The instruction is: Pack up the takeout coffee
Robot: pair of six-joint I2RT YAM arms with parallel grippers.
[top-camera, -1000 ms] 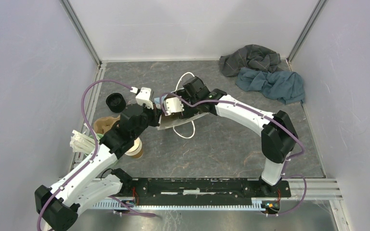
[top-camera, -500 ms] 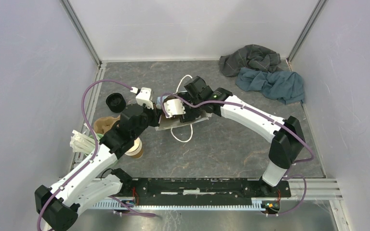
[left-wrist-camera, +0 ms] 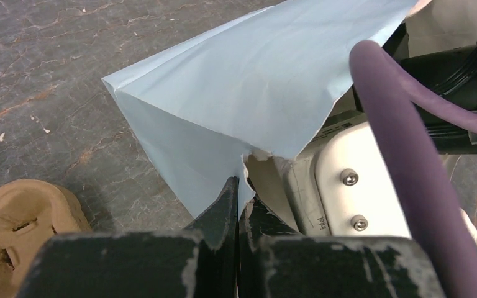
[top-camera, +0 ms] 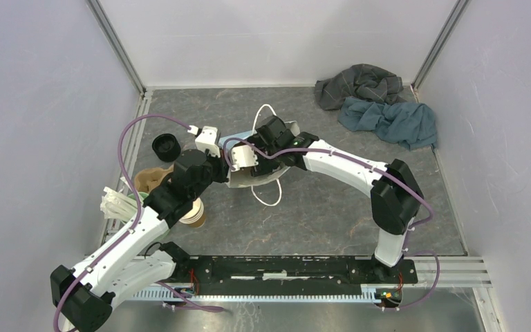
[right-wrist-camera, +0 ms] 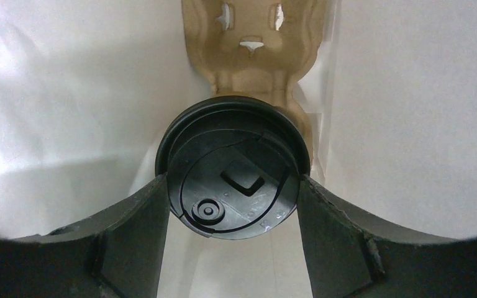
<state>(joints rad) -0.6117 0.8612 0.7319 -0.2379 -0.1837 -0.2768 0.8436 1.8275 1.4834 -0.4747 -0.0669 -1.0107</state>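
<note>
Where the right claw [right-wrist-camera: 233,189] reaches into the open paper bag [left-wrist-camera: 242,81], it holds the takeout coffee [right-wrist-camera: 235,158], one finger pressed to each side of the lid. The cup's long axis runs straight away from the wrist camera, deeper into the bag, with the lid facing back at the claw. A brown card tray [right-wrist-camera: 248,43] lies just beyond it. The left claw [left-wrist-camera: 239,198] is pinched tight on the bag's torn edge. The bench [top-camera: 318,207] is dark veined grey between pale walls, with crumpled cloths [top-camera: 387,121] in the far right corner. The lid is round black plastic with a small sip hole and hides the cup's body.
</note>
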